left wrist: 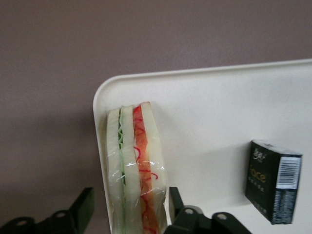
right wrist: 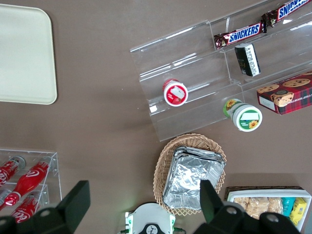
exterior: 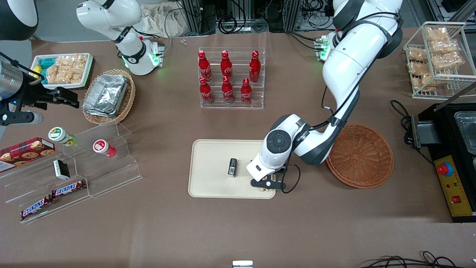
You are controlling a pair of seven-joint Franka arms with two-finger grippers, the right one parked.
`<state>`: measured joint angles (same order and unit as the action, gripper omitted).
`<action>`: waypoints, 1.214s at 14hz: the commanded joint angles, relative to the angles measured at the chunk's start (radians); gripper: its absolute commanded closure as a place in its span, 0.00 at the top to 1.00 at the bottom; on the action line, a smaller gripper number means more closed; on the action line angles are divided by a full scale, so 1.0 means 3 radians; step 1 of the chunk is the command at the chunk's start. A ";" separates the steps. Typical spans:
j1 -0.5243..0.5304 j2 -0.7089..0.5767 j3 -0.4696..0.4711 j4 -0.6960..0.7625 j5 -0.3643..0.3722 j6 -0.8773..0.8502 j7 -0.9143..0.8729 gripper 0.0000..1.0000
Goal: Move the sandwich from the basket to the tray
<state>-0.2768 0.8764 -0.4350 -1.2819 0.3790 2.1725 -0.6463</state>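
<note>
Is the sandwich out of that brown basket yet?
Out. The basket holds nothing, and the sandwich stands on edge at the tray's corner, between the gripper's spread fingers.

A brown cloth (exterior: 178, 230) covers the table from edge to edge under even, diffuse light. Past the table edge farthest from the front camera, aluminium frame posts (exterior: 193, 15) stand among coiled black cables (exterior: 227, 24) on a grey floor (exterior: 55, 18). A black control box (exterior: 452, 167) with a yellow panel sits at the table's right edge.
</note>
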 commanded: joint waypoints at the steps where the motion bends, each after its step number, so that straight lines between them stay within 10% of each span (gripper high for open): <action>1: 0.0064 -0.0378 0.0034 -0.0047 0.0030 -0.0149 -0.0070 1.00; 17: 0.1603 -0.2742 0.0039 -0.1674 -0.1064 -0.1141 0.2087 0.99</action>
<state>0.1762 0.0962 -0.4209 -1.7479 0.0799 1.8593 -0.0876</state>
